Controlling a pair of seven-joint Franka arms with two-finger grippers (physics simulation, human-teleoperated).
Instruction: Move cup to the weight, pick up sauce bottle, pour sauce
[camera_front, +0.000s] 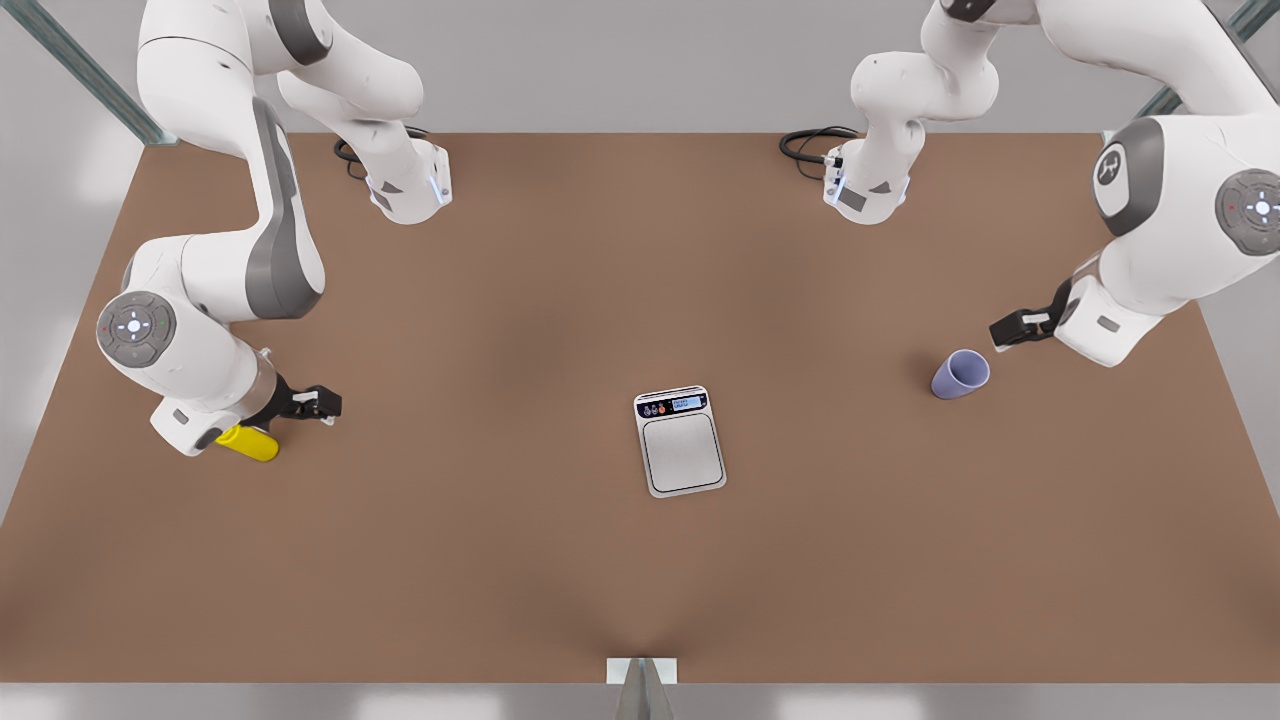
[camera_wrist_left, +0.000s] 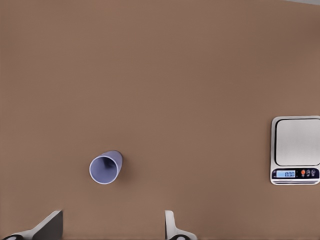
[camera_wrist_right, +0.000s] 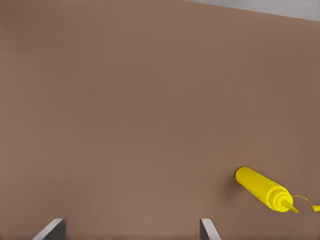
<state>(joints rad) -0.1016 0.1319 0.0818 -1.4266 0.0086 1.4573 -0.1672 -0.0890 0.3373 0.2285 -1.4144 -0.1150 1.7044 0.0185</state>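
Note:
The lavender-blue cup (camera_front: 961, 374) stands on the brown table at the front view's right, its mouth showing in the left wrist view (camera_wrist_left: 106, 168). My left gripper (camera_front: 1008, 329) hovers just beside it, open and holding nothing (camera_wrist_left: 110, 227). The weight (camera_front: 680, 441) is a silver-white scale with a grey plate near the table's middle (camera_wrist_left: 296, 150). The yellow sauce bottle (camera_front: 252, 443) is at the front view's left, partly hidden under the arm; its nozzle shows in the right wrist view (camera_wrist_right: 263, 189). My right gripper (camera_front: 322, 403) hangs open beside it (camera_wrist_right: 130, 229).
The brown table (camera_front: 500, 300) spreads wide between cup, weight and bottle. Both arm bases (camera_front: 410, 190) (camera_front: 865, 190) with black cables sit at the far edge. A small metal bracket (camera_front: 641, 672) is at the near edge.

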